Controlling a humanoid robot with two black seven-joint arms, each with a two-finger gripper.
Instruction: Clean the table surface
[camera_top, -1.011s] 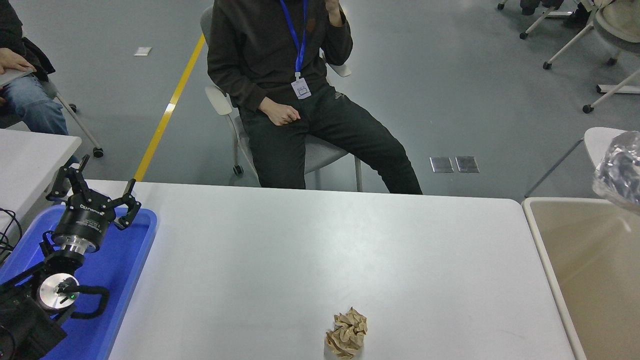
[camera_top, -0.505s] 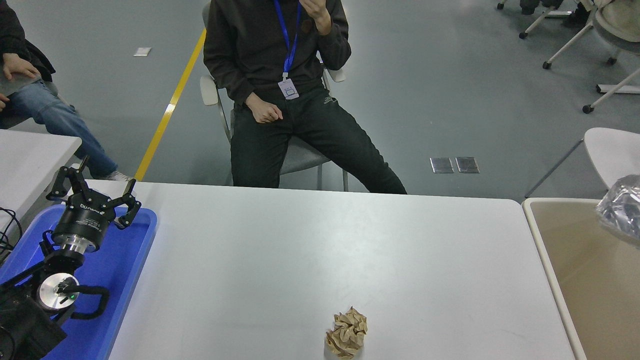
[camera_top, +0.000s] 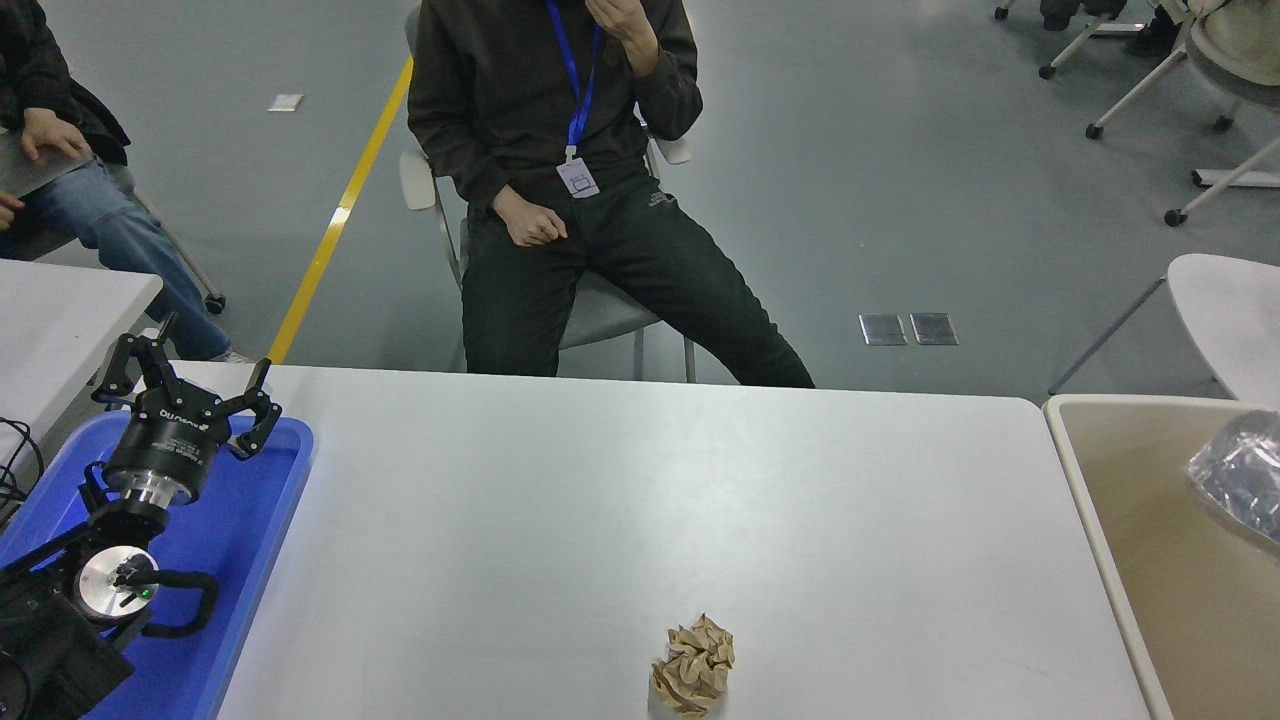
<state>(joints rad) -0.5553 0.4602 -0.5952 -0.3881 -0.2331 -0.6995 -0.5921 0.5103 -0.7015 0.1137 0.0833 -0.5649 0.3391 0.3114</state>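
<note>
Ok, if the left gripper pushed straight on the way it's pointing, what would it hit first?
Probably nothing. The left gripper hangs open over the blue tray, aimed past the table's far edge toward bare floor. Depth is hard to judge.

A crumpled ball of brown paper (camera_top: 693, 668) sits at the bottom centre on the wide white matte tabletop (camera_top: 620, 500). At lower left, the black left gripper (camera_top: 190, 385) hangs spread above a blue plastic tray (camera_top: 245, 540). A beige bin (camera_top: 1150, 540) fills the right edge, with crinkled clear plastic (camera_top: 1240, 475) over it.

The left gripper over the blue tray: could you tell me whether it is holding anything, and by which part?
Nothing is held: the left gripper is open and empty above the blue plastic tray.
</note>
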